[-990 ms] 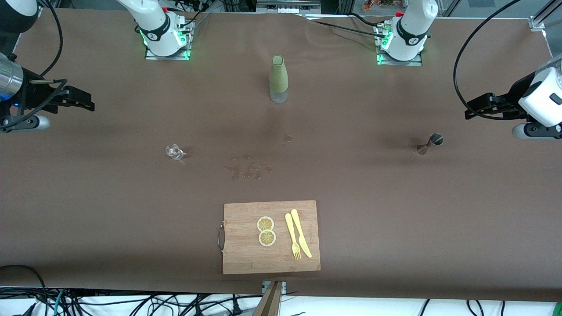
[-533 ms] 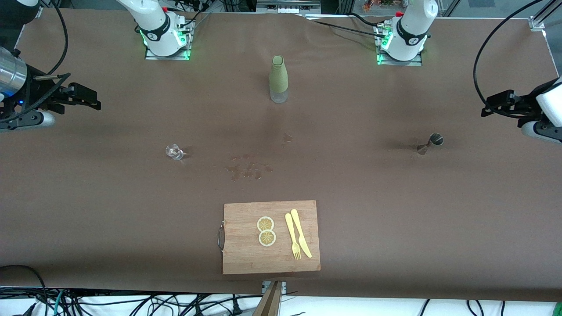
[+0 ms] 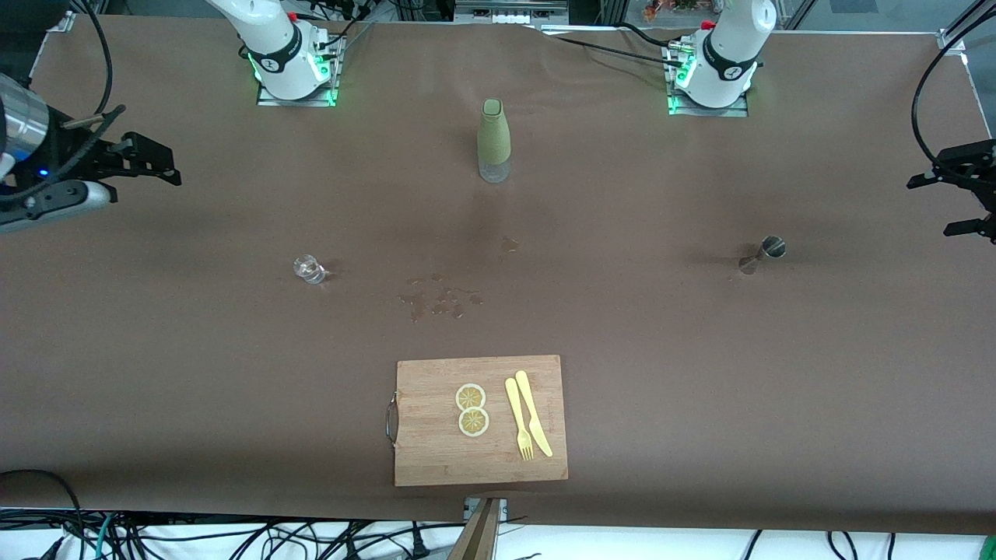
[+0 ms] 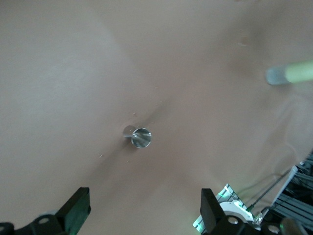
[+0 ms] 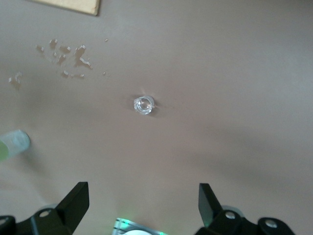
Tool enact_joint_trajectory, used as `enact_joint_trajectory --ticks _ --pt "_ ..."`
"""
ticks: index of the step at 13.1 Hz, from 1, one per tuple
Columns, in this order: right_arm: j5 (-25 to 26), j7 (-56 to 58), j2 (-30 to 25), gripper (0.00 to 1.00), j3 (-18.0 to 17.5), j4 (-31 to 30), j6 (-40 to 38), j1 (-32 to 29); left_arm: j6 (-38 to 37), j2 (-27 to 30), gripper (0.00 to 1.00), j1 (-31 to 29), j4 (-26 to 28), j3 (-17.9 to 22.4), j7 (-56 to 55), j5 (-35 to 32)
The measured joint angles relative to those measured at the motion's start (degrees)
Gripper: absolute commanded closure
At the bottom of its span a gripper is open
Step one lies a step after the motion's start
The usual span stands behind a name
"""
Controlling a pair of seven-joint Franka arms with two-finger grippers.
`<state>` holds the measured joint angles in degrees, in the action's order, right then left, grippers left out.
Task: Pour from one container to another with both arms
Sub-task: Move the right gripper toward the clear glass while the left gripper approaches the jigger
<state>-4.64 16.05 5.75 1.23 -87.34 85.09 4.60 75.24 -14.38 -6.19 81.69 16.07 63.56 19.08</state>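
- The tiny clear glass cup [image 3: 308,268] [image 5: 144,105] stands upright on the brown table [image 3: 700,373] toward the right arm's end, touching nothing.
- The small silvery metal hourglass-shaped jigger [image 3: 762,254] [image 4: 138,136] stands well apart from it, toward the left arm's end.
- The right gripper [image 3: 159,163] [image 5: 142,205] hangs in the air above the table's edge at its own end, jaws wide and empty.
- The left gripper [image 3: 953,194] [image 4: 145,210] hangs above the table's edge at the left arm's end, also spread wide, holding nothing.
- The tall green-sleeved bottle [image 3: 493,140] stands between the arm bases.
- Small wet spots [image 3: 440,299] lie mid-table, between the cup and the jigger.
- A wooden cutting board [image 3: 436,451], nearest the front camera, carries two lemon slices [image 3: 471,409], a yellow fork [image 3: 518,428] and knife [image 3: 534,421].
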Motion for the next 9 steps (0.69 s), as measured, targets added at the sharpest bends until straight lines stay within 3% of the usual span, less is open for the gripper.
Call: enact_joint_trajectory --ticks 5,9 --pt "-5.31 18.74 3.03 0.01 -0.26 -8.44 10.27 -0.07 -0.48 -3.13 0.00 -2.40 9.60 7.10 25.08 12.22" --pt "-15.36 38.25 6.02 0.01 -0.19 -15.68 21.02 -2.27 -1.81 -11.10 0.00 -6.88 13.68 7.87 46.14 20.42"
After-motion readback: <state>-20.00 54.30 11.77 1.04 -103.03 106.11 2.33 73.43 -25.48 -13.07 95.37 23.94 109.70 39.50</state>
